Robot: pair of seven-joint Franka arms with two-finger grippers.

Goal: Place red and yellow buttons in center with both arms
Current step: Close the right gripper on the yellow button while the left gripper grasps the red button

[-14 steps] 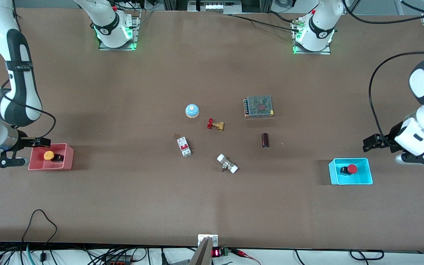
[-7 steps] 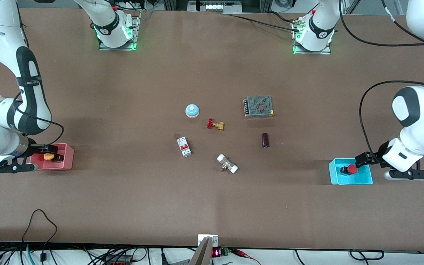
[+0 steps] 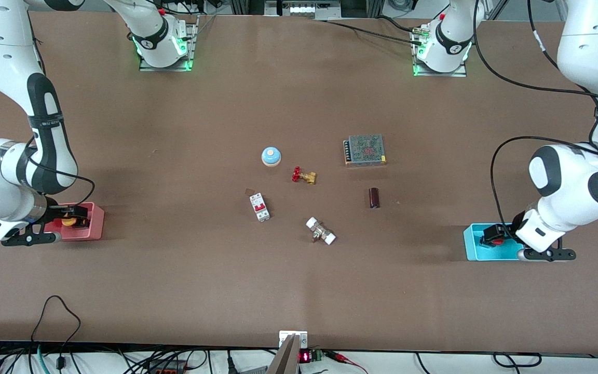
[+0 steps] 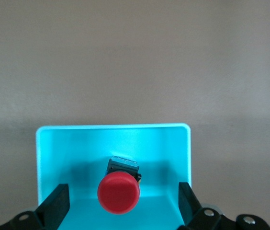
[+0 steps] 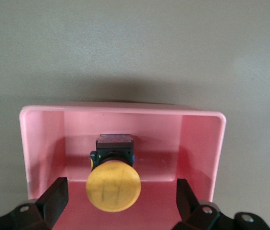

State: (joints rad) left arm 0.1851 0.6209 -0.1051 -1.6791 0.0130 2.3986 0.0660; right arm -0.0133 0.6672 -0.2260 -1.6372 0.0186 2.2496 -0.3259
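The red button (image 3: 497,242) lies in the cyan bin (image 3: 471,248) at the left arm's end of the table; it also shows in the left wrist view (image 4: 118,192). My left gripper (image 3: 496,232) is open over that bin (image 4: 53,143), its fingers (image 4: 56,203) wide on either side of the red cap, apart from it. The yellow button (image 3: 68,222) lies in the pink bin (image 3: 94,227) at the right arm's end; it also shows in the right wrist view (image 5: 113,188). My right gripper (image 3: 73,215) is open over that bin (image 5: 41,129), its fingers (image 5: 53,199) wide of the yellow cap.
On the middle of the table lie a blue domed button (image 3: 271,156), a red-handled brass valve (image 3: 303,176), a white circuit breaker (image 3: 259,206), a white-ended fitting (image 3: 321,231), a dark cylinder (image 3: 374,197) and a metal power supply (image 3: 365,149).
Both grippers have come down and in over their bins. The left now straddles the red button and the right straddles the yellow button. The buttons have not moved.
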